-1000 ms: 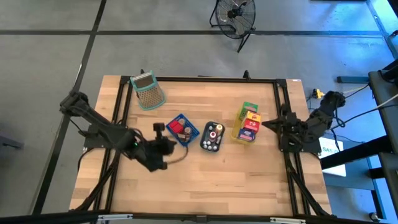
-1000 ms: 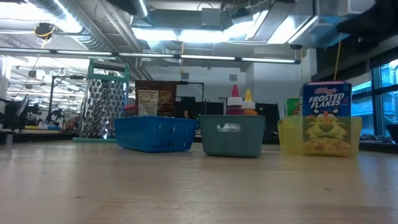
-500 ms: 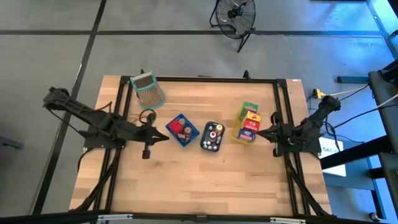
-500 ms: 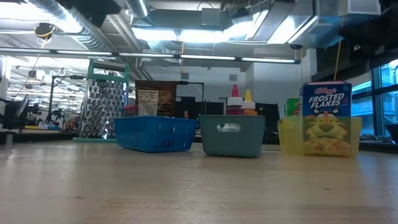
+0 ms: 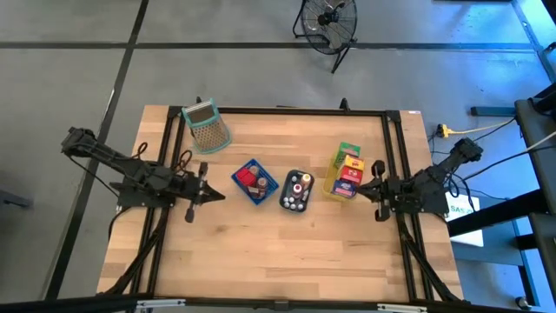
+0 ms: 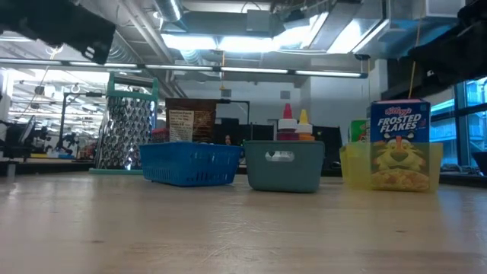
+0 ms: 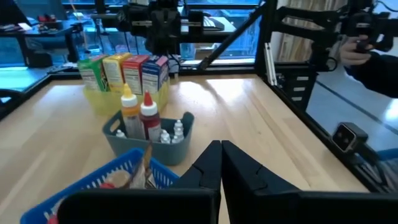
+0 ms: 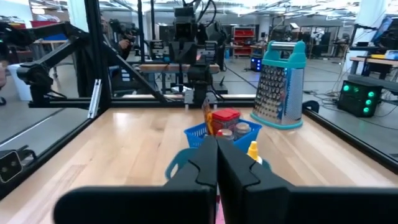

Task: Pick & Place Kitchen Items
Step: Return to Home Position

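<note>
Three small containers stand in a row mid-table. A blue basket (image 5: 254, 181) holds a red-lidded jar (image 8: 225, 117). A grey-teal basket (image 5: 296, 191) holds little red and yellow bottles (image 7: 139, 116). A yellow tray (image 5: 345, 176) holds upright boxes, among them a cereal box (image 6: 399, 144). My left gripper (image 5: 217, 193) hovers shut and level just left of the blue basket, touching nothing; its fingers (image 7: 221, 158) point at the baskets. My right gripper (image 5: 363, 187) is shut and level beside the yellow tray's right side, also free.
A teal-framed metal grater (image 5: 207, 128) stands at the far left of the table. Black frame rails run along the table's left and right edges. Bare wood lies between the baskets and the near edge. A person's hand (image 7: 357, 45) shows beyond the table.
My left gripper has drawn back from the blue basket toward the table's left edge, sinking and tipping from pointing down to level, and stays shut. My right gripper has sunk a little beside the yellow tray. The baskets and items have kept still.
</note>
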Available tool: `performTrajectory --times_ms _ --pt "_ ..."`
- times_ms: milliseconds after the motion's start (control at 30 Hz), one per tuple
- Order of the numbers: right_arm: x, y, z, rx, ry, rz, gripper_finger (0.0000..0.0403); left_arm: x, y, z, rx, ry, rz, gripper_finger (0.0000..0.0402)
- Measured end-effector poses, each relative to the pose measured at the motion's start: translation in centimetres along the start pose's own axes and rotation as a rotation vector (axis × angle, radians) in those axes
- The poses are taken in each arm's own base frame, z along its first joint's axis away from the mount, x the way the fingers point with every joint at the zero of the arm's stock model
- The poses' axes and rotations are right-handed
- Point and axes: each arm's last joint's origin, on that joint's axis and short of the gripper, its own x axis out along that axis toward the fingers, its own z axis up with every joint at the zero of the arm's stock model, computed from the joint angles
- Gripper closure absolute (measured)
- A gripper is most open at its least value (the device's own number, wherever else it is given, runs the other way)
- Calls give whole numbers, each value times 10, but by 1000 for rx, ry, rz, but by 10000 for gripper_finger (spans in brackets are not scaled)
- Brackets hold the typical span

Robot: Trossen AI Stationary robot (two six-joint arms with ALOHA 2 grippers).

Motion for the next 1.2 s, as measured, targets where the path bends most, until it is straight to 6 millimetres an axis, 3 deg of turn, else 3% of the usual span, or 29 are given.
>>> performTrajectory --times_ms 367,733,1000,1200 --pt "2 -2 0 -4 -1 7 401 -15 -1 -23 86 -56 -88 399" --pt "2 -2 0 0 0 7 401 -21 4 -55 51 -91 -108 398" --pt "4 -1 -3 -25 36 1 401 -23 3 -55 66 -118 -162 398" --pt "4 -5 -4 -35 47 -146 401 -22 5 -55 96 -127 -96 400"
